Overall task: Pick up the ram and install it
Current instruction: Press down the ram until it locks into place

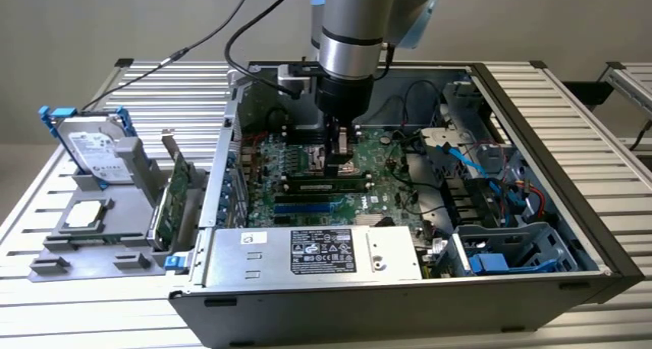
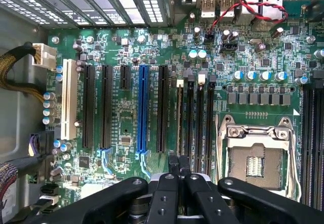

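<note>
Green with dark chips, the ram point(image 1: 326, 185) is seen inside the computer case point(image 1: 570, 211), lying lengthwise along the black memory slots point(image 2: 202, 118) of the motherboard point(image 2: 121, 47). It appears to be seated in a slot, though how firmly it is pressed in cannot be told. Nothing is held by the pincer point(image 1: 343, 159): its black fingers point(image 2: 171, 169) are pressed together with nothing between them. The pincer is poised inside the case, just above the motherboard and close to the ram, apart from it. In the wrist view the closed pincer point(image 2: 177, 164) is seen over the ends of the memory slots, with the processor socket point(image 2: 255, 158) beside them and a blue expansion slot point(image 2: 143, 107) on their other side. A metal power supply point(image 1: 316, 253) is mounted at the near edge of the case. Outside the case, toward the exterior view's left, a silver hard drive point(image 1: 94, 152) with blue rails and a green expansion card point(image 1: 175, 196) are propped in a grey holder point(image 1: 61, 261) on the slatted table point(image 1: 91, 318).
</note>
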### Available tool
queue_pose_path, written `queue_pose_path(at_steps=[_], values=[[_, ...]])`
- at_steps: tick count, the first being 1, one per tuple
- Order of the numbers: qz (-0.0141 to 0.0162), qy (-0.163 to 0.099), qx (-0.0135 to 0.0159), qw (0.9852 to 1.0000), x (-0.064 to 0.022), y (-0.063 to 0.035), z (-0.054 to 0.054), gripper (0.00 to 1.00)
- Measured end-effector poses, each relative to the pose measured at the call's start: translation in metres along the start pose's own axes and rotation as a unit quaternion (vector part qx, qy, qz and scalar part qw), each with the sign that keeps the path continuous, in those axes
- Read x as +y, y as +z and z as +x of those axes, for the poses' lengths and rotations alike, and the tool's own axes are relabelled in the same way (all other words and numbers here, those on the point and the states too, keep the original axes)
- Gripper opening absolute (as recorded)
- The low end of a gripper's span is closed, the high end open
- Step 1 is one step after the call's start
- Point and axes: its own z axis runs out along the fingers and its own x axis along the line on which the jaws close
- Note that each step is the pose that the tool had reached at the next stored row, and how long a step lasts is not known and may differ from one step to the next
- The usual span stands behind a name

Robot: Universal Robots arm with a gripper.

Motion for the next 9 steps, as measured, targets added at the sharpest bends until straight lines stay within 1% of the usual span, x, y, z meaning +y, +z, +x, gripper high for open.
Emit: queue_pose_path(at_steps=[9], values=[[-0.0001,0.000,0.0001,1.0000,0.0000,-0.0001,0.0000,0.11]])
